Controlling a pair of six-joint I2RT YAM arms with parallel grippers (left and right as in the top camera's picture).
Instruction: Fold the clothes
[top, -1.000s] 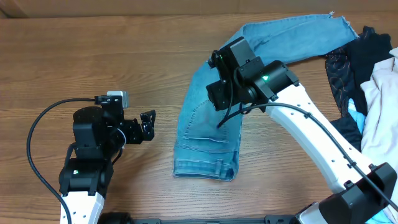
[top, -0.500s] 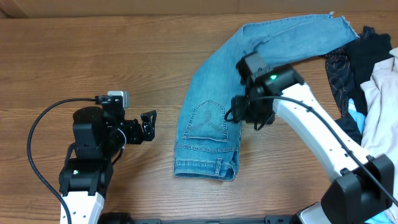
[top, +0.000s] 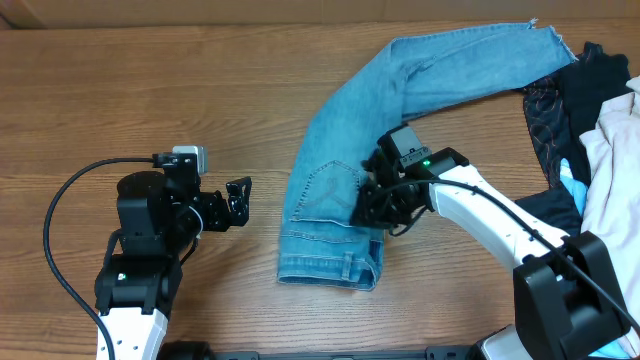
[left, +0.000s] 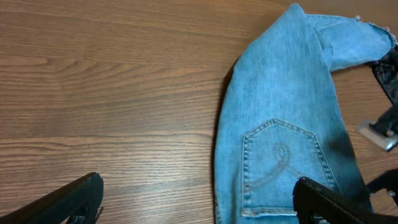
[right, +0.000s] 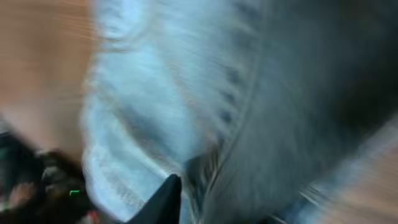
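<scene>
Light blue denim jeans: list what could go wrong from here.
The right claw sits at the light blue denim jeans' pocket-side edge; it might catch only one layer.
The open left claw is off the cloth, so the jeans could slide.
The leg end lies beside the dark patterned garment; it may drag it.

Robotics lab: cabled arms, wooden table

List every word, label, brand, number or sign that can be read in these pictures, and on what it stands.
None: no word, number or brand mark can be read in any view.
The jeans carry only a stitched curl on the back pocket, not a letter.
The right wrist view is too blurred to read.
</scene>
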